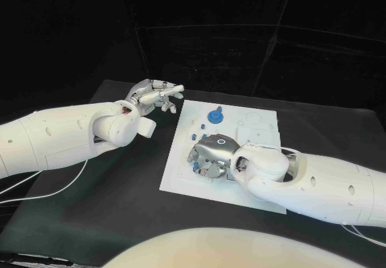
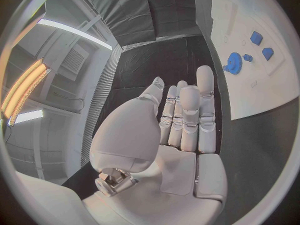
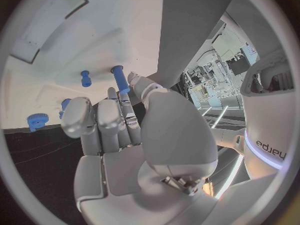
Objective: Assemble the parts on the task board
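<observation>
The white task board (image 1: pixel 249 139) lies in the middle of the black table. A blue gear (image 1: pixel 215 116) (image 2: pixel 234 63) stands on its far part, with small blue parts (image 1: pixel 198 135) (image 2: pixel 256 37) near it. My right hand (image 1: pixel 211 158) (image 3: pixel 119 130) reaches down over the board's left middle. Its thumb and a finger are apart above a blue peg (image 3: pixel 120 80) that stands against the board. A second short blue peg (image 3: pixel 85 78) stands just beside it. My left hand (image 1: pixel 157 94) (image 2: pixel 181 120) hovers off the board's far left corner, its fingers stretched out and holding nothing.
Bare black table (image 1: pixel 105 195) lies left of and in front of the board. The right forearm (image 1: pixel 322 184) covers the board's near right part. Empty round recesses (image 1: pixel 252 118) mark the board's far right.
</observation>
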Tool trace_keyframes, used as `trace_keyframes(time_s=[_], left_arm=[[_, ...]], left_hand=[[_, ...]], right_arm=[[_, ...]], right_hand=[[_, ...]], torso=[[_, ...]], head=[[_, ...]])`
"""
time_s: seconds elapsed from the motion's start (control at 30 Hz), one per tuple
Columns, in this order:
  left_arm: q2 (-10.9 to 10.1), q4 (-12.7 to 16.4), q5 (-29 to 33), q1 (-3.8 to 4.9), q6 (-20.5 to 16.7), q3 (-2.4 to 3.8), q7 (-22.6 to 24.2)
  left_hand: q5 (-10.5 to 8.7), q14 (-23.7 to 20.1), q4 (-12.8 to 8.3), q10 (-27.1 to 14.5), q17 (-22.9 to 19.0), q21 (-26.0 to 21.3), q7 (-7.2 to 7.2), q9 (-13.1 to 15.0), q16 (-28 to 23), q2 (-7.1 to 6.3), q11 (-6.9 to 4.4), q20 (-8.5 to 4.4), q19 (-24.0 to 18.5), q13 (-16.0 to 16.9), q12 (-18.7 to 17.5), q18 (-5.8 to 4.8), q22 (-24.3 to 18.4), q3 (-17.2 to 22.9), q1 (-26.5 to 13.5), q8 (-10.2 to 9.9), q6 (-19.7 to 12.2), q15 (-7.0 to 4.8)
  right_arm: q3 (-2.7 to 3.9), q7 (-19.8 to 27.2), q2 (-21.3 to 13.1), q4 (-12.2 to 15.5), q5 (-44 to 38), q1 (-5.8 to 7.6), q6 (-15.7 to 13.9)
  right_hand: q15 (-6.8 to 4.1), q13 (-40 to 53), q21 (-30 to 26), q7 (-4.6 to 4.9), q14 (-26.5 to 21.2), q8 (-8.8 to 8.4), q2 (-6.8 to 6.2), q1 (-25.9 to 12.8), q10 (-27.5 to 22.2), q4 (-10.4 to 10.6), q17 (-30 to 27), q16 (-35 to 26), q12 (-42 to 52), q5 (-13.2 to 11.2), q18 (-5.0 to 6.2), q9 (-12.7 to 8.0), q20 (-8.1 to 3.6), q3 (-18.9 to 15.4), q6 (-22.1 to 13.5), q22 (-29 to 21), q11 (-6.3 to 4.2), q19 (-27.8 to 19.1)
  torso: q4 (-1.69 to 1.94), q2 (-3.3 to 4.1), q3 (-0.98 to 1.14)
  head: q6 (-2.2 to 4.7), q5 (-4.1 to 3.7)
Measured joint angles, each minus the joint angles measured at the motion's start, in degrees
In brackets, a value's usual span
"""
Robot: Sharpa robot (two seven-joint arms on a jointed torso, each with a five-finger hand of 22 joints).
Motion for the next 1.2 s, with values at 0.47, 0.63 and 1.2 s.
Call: trace_keyframes(time_s=[0.47, 0.63, 1.2], left_arm=[[-0.2, -0.1, 0.0, 0.0, 0.19, -0.01, -0.11], [-0.31, -0.12, 0.0, 0.0, 0.22, -0.01, -0.14], [0.02, -0.25, 0.01, -0.21, 0.22, -0.04, -0.11]], left_hand=[[0.0, 0.0, 0.0, 0.0, 0.0, 0.0, 0.0, 0.01, 0.0, 0.0, 0.0, 0.0, 0.0, 0.01, 0.0, 0.0, 0.01, 0.0, 0.0, 0.0, 0.0, 0.0], [0.0, 0.0, 0.0, 0.0, 0.0, 0.0, 0.0, 0.01, 0.0, 0.0, 0.0, 0.0, 0.0, 0.01, 0.0, 0.0, 0.01, 0.0, 0.0, 0.0, 0.0, 0.0], [0.0, -0.21, 0.0, 0.0, -0.06, 0.0, 0.0, -0.04, 0.0, 0.0, 0.0, 0.0, 0.0, 0.02, 0.0, 0.0, -0.03, 0.0, 0.0, 0.0, 0.0, -0.21]], right_arm=[[1.16, 2.04, -8.48, 5.53, 2.64, -0.21, -10.19], [2.69, 2.74, -15.63, 7.83, 9.03, 1.02, -13.43], [1.74, -2.83, -31.05, 10.3, 27.06, 1.37, -12.09]], right_hand=[[0.2, 0.49, -2.13, 0.32, -0.21, 0.47, 1.75, 1.75, -3.86, 3.19, -3.04, -2.15, 7.34, 1.97, 0.01, 0.34, 0.39, -14.11, -2.35, -2.98, -0.09, -0.96], [-0.7, 2.09, -0.78, 0.13, 0.62, 2.04, 3.25, 2.2, 5.5, 4.22, -0.32, -0.45, 12.71, 3.21, 0.01, 0.84, -0.48, -14.38, 0.9, -0.44, -1.16, 0.79], [-4.85, 42.72, 7.66, -4.04, 0.51, 13.33, 4.83, -3.16, 18.61, 11.17, 15.16, 10.41, 52.0, 12.11, -1.35, 4.76, -4.3, -24.97, 3.15, 13.12, -5.61, 7.66]], torso=[[-0.19, -0.15, 0.07], [-0.32, -0.38, -0.07], [-2.59, -0.87, -0.29]], head=[[0.19, -1.2], [0.82, -3.03], [3.47, -9.32]])
